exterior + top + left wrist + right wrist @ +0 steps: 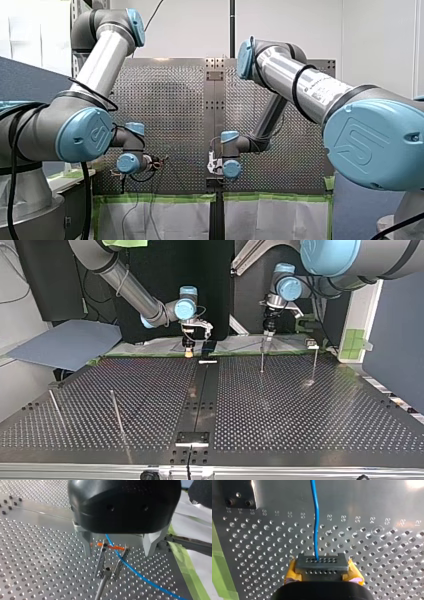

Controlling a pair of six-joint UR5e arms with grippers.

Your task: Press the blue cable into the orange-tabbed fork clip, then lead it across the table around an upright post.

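L gripper (118, 554) wide, straddling orange-tabbed fork clip (110, 562), blue cable (140, 576) crossing it; R gripper (322, 573) clamps cable's end block (321, 565).

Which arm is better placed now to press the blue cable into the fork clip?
My left: its open black claw hangs directly over the orange-tabbed metal fork clip, where the thin blue cable crosses.

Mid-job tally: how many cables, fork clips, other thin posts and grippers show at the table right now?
thin blue cable: 1
orange-tabbed metal fork clip: 1
other thin metal posts: 3
grippers, my left gripper and my right gripper: 2
Total: 7
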